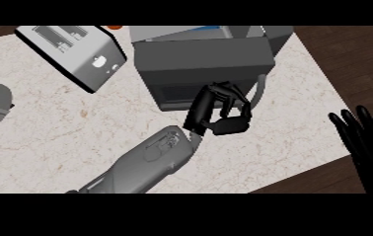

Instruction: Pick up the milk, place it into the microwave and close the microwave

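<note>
Marbled pale stone forms the counter [65,131], with dark wood seen beyond its right edge. At the far left edge, part of a grey rounded object [4,101] is cut off by the view. A silver toaster [73,55] with two slots is set at an angle at the upper left. The dark grey microwave [204,62] is placed right of it, at the upper middle, its door [258,89] seen nearly closed. The left hand [218,109] is held against the microwave's front, its fingers curled and nothing seen between them. A blue bit of the milk can be seen inside the microwave, through the gap above the door. At the right edge, the right hand [353,131] is shown resting, fingers straight and pointing up, with nothing held.
</note>
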